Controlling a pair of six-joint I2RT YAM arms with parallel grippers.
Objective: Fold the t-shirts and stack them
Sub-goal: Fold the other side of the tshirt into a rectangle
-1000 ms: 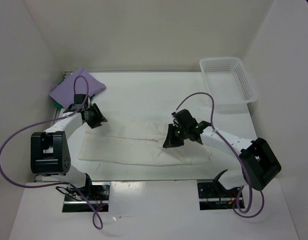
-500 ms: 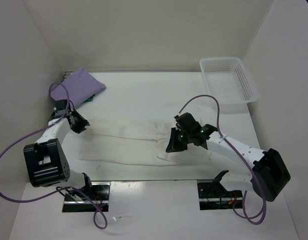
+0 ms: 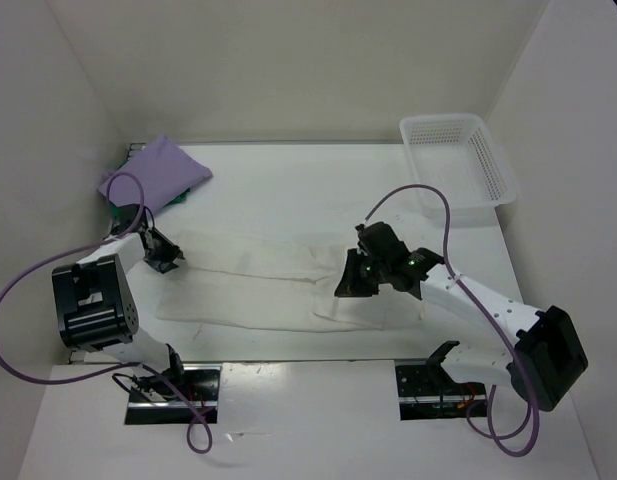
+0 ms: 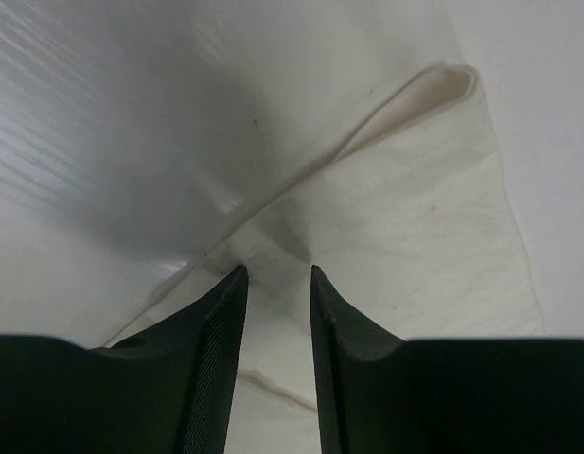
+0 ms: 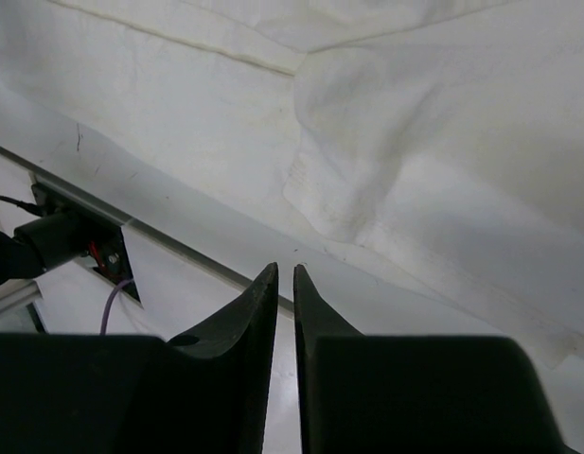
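Across the middle of the white table (image 3: 288, 190), the white fabric t-shirt (image 3: 278, 290) lies flat, seemingly folded lengthwise. The light purple t-shirt (image 3: 158, 172) sits far left over the bright green t-shirt (image 3: 116, 210). The left gripper (image 4: 277, 274) hangs at the white shirt's left end, jaws parted and empty. The right gripper (image 5: 284, 270) is over its right half, jaws barely apart and empty. The next move is probably to pinch an end and fold crosswise.

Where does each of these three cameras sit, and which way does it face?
Top external: fixed above and behind the robot, looking down on the table; left arm and right arm show.
Left wrist: on the left arm, looking past the left gripper at the white t-shirt's folded corner.
Right wrist: on the right arm, looking past the right gripper at that shirt's near edge.
Shared: all see the white t-shirt.
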